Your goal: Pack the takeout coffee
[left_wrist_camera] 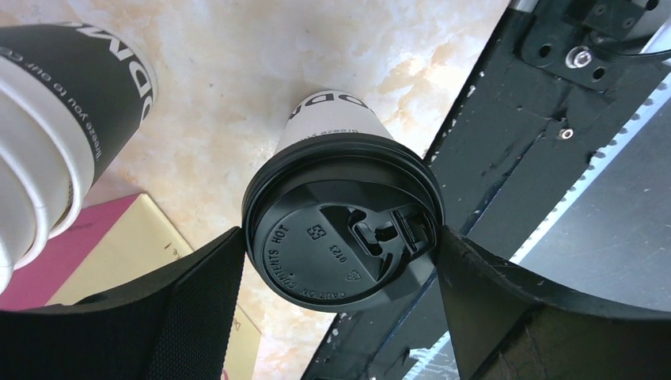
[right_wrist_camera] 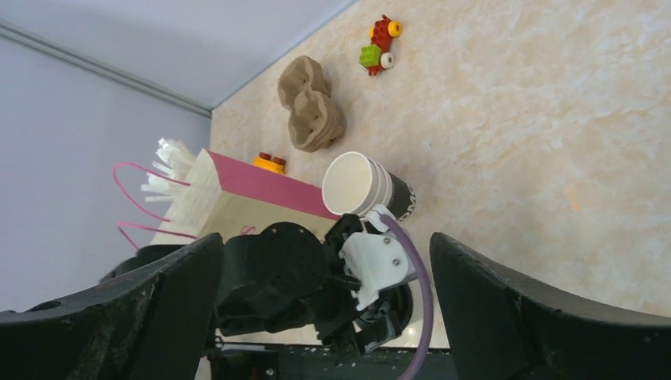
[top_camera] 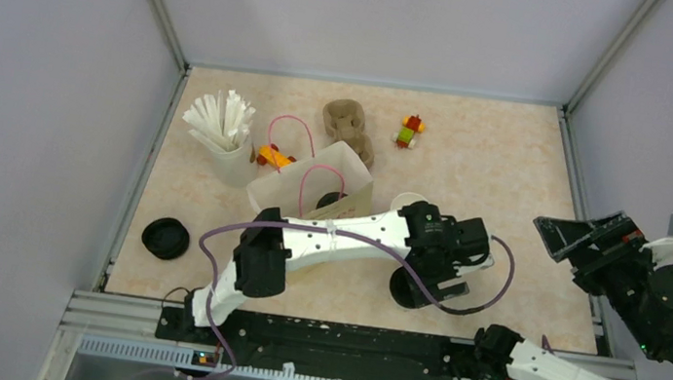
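One takeout coffee cup [left_wrist_camera: 336, 127] with a black lid [left_wrist_camera: 340, 229] stands on the table near its front edge. My left gripper [left_wrist_camera: 340, 261] is shut on it, a pad against the lid's rim on each side with no gap showing. From above, the left gripper [top_camera: 418, 284] covers most of this cup. A stack of lidless cups [top_camera: 407, 202], white inside with a dark band, stands just behind it, next to the bag. My right gripper [top_camera: 567, 238] hangs open to the right, above the table, holding nothing.
A beige paper bag [top_camera: 314, 182] with pink handles stands open at centre. A loose black lid [top_camera: 166, 237] lies front left. Behind are a brown pulp tray [top_camera: 349, 123], a cup of white sticks [top_camera: 222, 131] and two brick toys [top_camera: 409, 131] [top_camera: 273, 155].
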Controlling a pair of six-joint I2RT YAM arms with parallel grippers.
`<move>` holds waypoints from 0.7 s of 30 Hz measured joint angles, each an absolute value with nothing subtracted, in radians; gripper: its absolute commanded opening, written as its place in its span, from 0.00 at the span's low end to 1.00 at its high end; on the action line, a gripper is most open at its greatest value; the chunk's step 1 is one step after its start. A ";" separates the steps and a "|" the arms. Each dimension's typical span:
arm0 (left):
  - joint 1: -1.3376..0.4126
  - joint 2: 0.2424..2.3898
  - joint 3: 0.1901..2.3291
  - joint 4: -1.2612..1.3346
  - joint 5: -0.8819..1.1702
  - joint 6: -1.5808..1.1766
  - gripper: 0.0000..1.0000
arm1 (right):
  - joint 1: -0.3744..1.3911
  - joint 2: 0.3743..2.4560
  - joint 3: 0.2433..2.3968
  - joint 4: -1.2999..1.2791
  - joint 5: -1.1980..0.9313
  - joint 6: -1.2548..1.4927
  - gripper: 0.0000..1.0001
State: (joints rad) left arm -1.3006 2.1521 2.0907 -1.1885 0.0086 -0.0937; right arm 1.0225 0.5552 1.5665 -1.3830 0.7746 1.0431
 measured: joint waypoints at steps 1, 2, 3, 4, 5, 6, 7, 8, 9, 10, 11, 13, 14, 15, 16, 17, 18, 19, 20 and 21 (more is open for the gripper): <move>-1.301 2.152 2.093 -1.196 0.003 -0.094 0.66 | 1.023 0.548 1.544 -1.377 0.773 1.042 0.99; -1.301 2.152 2.095 -1.207 -0.004 -0.097 0.66 | 1.023 0.545 1.528 -1.377 0.771 1.039 0.99; -1.301 2.152 2.098 -1.216 -0.014 -0.101 0.65 | 1.023 0.543 1.513 -1.378 0.765 1.036 0.99; -1.301 2.152 2.102 -1.225 -0.025 -0.106 0.63 | 1.023 0.545 1.506 -1.378 0.762 1.029 0.99; -1.301 2.151 2.107 -1.235 -0.035 -0.111 0.62 | 1.023 0.550 1.505 -1.379 0.757 1.021 0.99; -1.301 2.148 2.112 -1.242 -0.045 -0.118 0.62 | 1.023 0.554 1.505 -1.376 0.757 1.011 0.99; -1.301 2.143 2.115 -1.249 -0.057 -0.129 0.62 | 1.023 0.560 1.506 -1.375 0.754 0.996 0.99; -1.301 2.134 2.119 -1.256 -0.070 -0.138 0.62 | 1.023 0.565 1.506 -1.374 0.751 0.986 0.99; -1.301 2.120 2.125 -1.264 -0.085 -0.150 0.62 | 1.023 0.573 1.505 -1.368 0.749 0.971 0.99; -1.301 2.102 2.130 -1.269 -0.102 -0.162 0.61 | 1.023 0.580 1.504 -1.356 0.746 0.959 0.99; -1.300 2.083 2.135 -1.273 -0.114 -0.173 0.60 | 1.023 0.582 1.493 -1.325 0.741 0.944 0.99; -1.299 2.033 2.144 -1.280 -0.138 -0.196 0.58 | 1.023 0.582 1.454 -1.264 0.732 0.921 0.99; -1.298 2.004 2.147 -1.280 -0.150 -0.208 0.57 | 1.023 0.579 1.432 -1.238 0.727 0.916 0.99; -1.297 1.969 2.151 -1.281 -0.162 -0.219 0.57 | 1.023 0.576 1.407 -1.216 0.720 0.916 0.99; -1.296 1.944 2.155 -1.281 -0.175 -0.228 0.57 | 1.023 0.575 1.389 -1.205 0.714 0.920 0.99; -1.295 1.914 2.162 -1.287 -0.187 -0.237 0.57 | 1.023 0.575 1.373 -1.186 0.701 0.929 0.99; -1.294 1.888 2.168 -1.293 -0.204 -0.243 0.56 | 1.023 0.577 1.366 -1.169 0.685 0.938 0.98; -1.292 1.869 2.176 -1.299 -0.218 -0.249 0.56 | 1.023 0.579 1.363 -1.145 0.667 0.947 0.98; -1.291 1.848 2.183 -1.305 -0.236 -0.256 0.56 | 1.023 0.579 1.363 -1.122 0.650 0.955 0.98; -1.290 1.835 2.186 -1.307 -0.252 -0.261 0.55 | 1.023 0.580 1.363 -1.095 0.630 0.963 0.98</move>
State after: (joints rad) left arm -1.2903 1.8347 2.1860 -1.3067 -0.2520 -0.2611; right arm 1.0229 0.5800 1.3632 -1.0950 0.6296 0.9634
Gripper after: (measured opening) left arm 0.877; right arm 0.985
